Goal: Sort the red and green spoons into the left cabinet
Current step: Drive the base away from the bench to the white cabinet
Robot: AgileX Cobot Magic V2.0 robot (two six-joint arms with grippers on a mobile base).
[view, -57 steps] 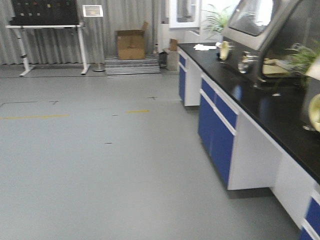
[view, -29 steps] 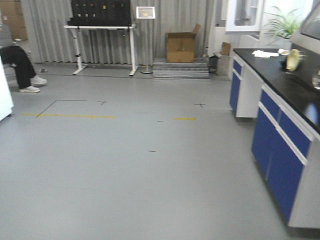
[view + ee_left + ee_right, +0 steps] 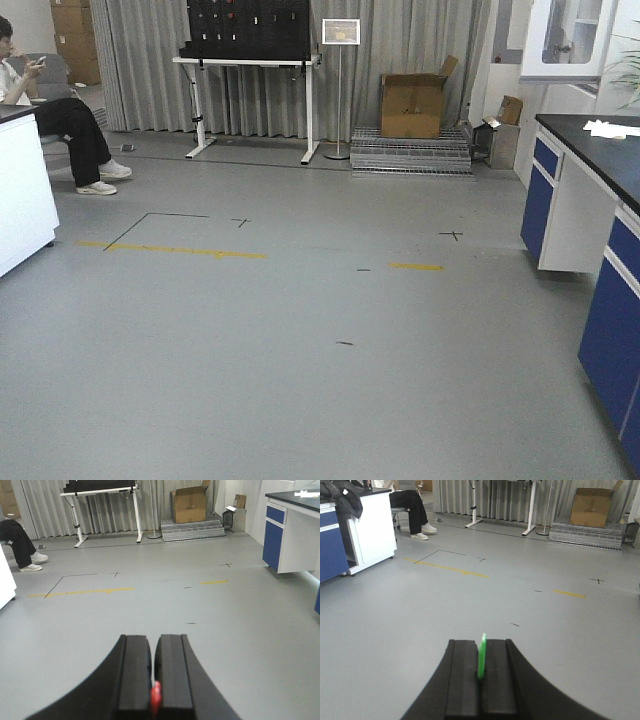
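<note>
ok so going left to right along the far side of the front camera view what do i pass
seated person → white-legged desk → sign on a stand → big cardboard box → blue-fronted lab counter

L gripper (image 3: pixel 152 642) jaws pinched on red spoon (image 3: pixel 156 698), only a bit showing btwn pads (image 3: pixel 135 672). Grey floor (image 3: pixel 150 600) ahead w/ yellow tape line (image 3: pixel 80 592); cardboard box (image 3: pixel 190 502) far back, blue-fronted counter (image 3: pixel 276 537) at right.
</note>
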